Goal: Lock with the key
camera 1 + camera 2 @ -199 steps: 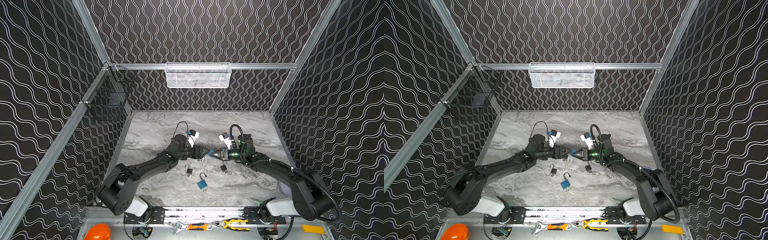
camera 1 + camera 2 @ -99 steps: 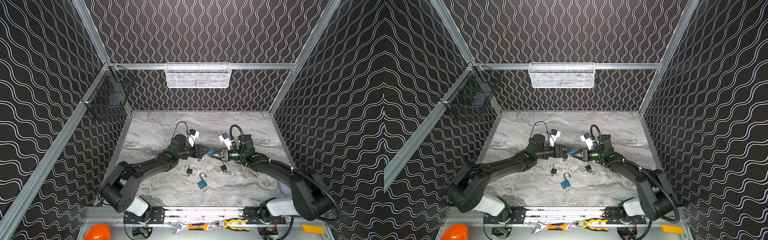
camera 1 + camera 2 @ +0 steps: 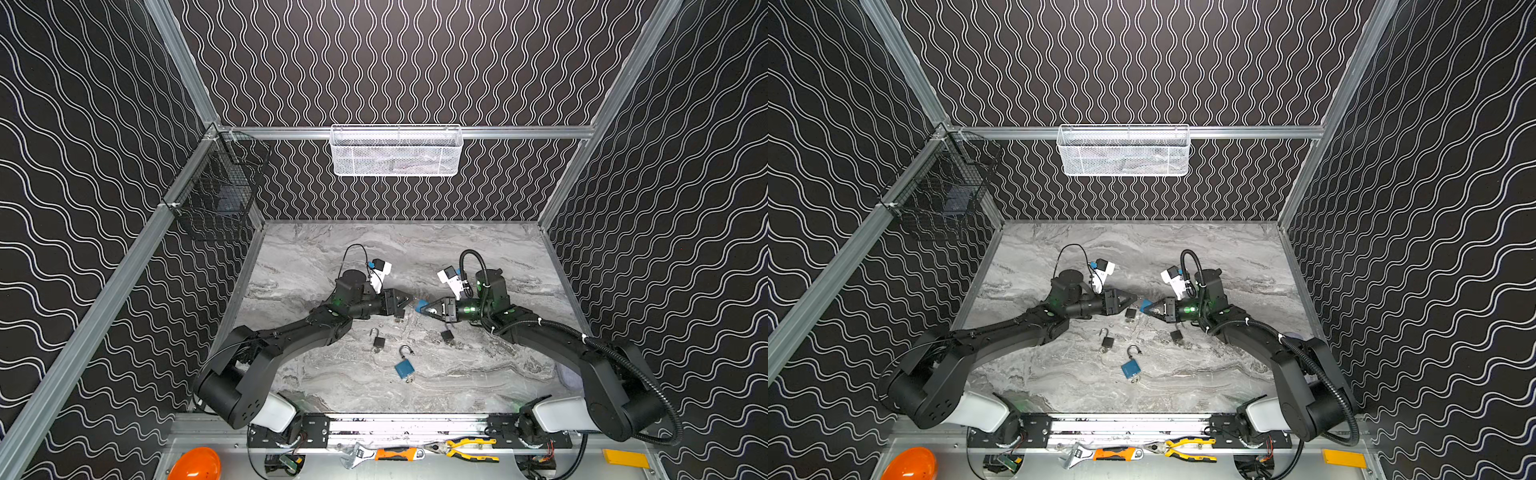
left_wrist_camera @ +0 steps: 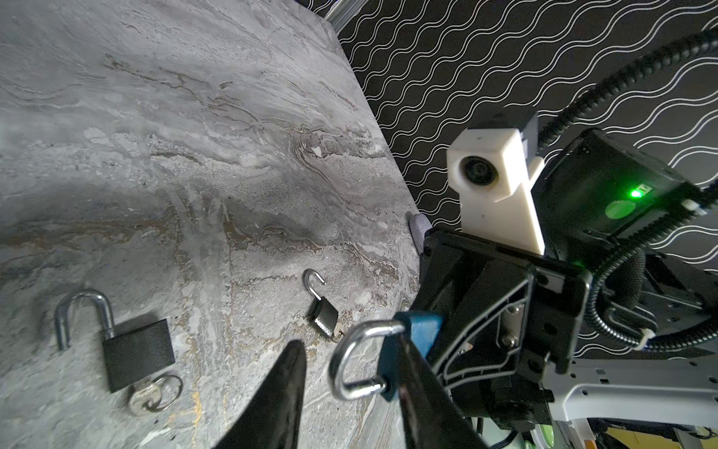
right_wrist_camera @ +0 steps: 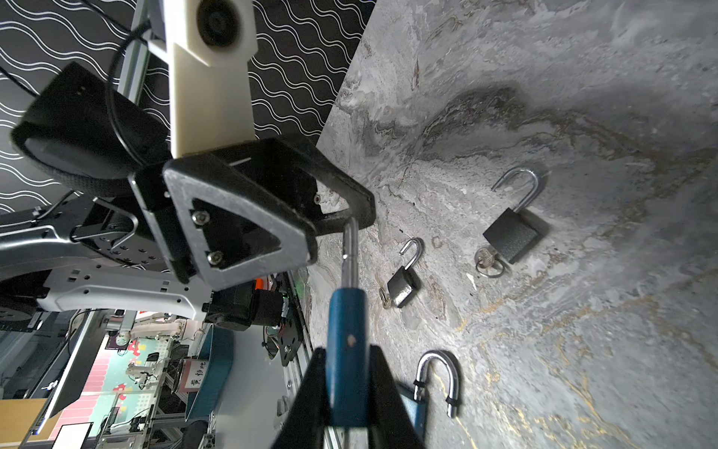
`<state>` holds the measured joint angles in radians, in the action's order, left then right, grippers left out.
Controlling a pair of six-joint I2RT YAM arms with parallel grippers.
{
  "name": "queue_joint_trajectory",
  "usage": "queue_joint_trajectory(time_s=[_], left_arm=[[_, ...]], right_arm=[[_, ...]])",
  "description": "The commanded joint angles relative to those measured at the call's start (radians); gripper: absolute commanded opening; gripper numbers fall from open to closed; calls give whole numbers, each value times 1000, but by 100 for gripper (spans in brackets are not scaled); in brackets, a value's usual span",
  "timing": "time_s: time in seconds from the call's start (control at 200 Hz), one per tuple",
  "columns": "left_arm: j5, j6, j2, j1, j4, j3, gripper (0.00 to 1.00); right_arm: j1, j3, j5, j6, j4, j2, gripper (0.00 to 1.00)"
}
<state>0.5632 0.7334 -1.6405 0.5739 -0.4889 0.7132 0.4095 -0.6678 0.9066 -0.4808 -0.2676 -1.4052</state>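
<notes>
So the blue padlock is up off the bench, just below the middle of the frame in both top views. The right claw has it by the body and is clamped tight on it. Its steel shackle sticks out toward the left claw.

In the left wrist view, lower middle of the frame, that claw is parted with the shackle loop sitting between its two fingers. One finger is clear of the metal and the other overlaps the lock body, so there's no real pinch on it yet. Can't tell whether the shackle's free end is seated. I can't spot this lock's key at all either, my guess is it's buried in the right claw.

My read: this is the bit where the left side gets hold of the shackle. Next it'd need to squeeze onto that loop and shove it straight into the body while the right holds firm, then sort out the key.

Lower in the frame, a second blue padlock and some black padlocks lie on the bench with their shackles open.
</notes>
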Motion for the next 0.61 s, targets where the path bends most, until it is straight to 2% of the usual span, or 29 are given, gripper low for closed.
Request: queue_joint_trajectory(time_s=[0.0, 0.25, 0.601], left_arm=[[30, 19, -14, -3, -69, 3, 42], [43, 37, -35, -2, -109, -11, 38], [52, 29, -24, -2, -95, -6, 27]], right_arm=[[0, -9, 28, 4, -52, -2, 0], [0, -8, 29, 3, -50, 2, 0], [0, -16, 29, 4, -49, -7, 0]])
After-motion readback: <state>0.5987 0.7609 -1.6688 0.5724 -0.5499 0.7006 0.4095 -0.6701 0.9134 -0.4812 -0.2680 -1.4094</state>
